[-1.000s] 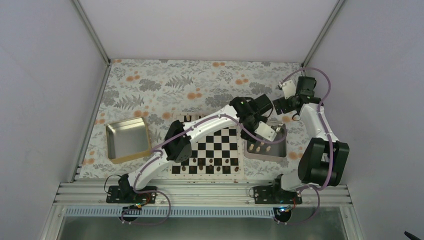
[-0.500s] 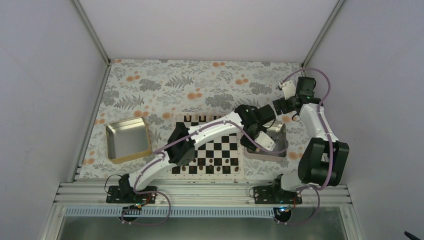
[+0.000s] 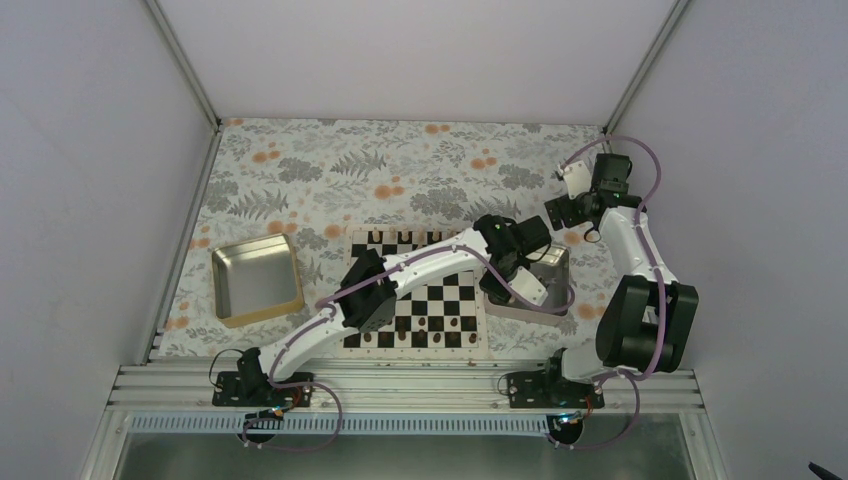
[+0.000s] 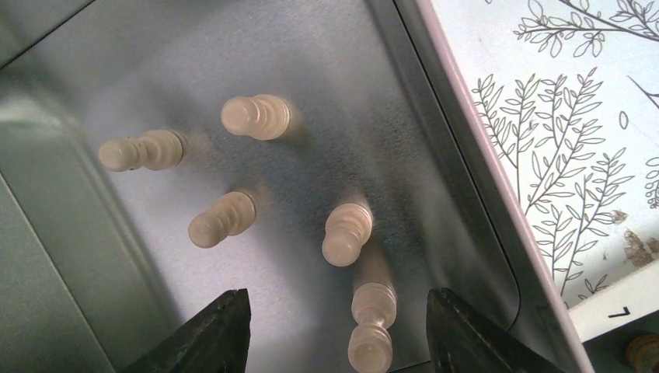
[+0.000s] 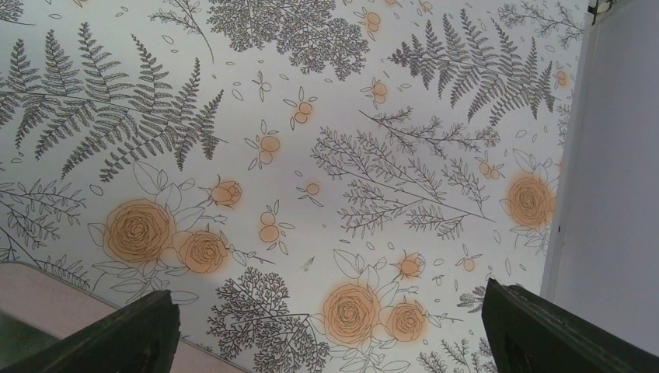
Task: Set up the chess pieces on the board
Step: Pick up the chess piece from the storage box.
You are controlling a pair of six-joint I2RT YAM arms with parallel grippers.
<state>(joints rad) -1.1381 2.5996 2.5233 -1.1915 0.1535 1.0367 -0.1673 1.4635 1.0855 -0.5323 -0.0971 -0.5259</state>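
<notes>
Several pale tan chess pieces stand in the right steel tray (image 4: pixel 311 62). In the left wrist view one is at the top (image 4: pixel 256 116), one at the left (image 4: pixel 140 151), and two near the middle (image 4: pixel 221 219). My left gripper (image 4: pixel 342 334) is open low over this tray. A tan piece (image 4: pixel 371 326) stands between its fingers, nearer the right one, touching neither. From above, the left gripper (image 3: pixel 512 285) hides the tray's pieces. The board (image 3: pixel 455 290) lies left of the tray with chessmen on its near and far rows. My right gripper (image 5: pixel 334 342) is open and empty over the cloth.
An empty steel tray (image 3: pixel 257 280) lies at the left of the floral cloth (image 3: pixel 330 170). The right tray's rim (image 3: pixel 555 260) is close to the board's right edge. The right arm (image 3: pixel 630 240) stands folded at the back right by the wall.
The left arm has reached further over the right tray and lowered, so its gripper now covers the pieces that showed there a second ago. The right arm has stayed put.
</notes>
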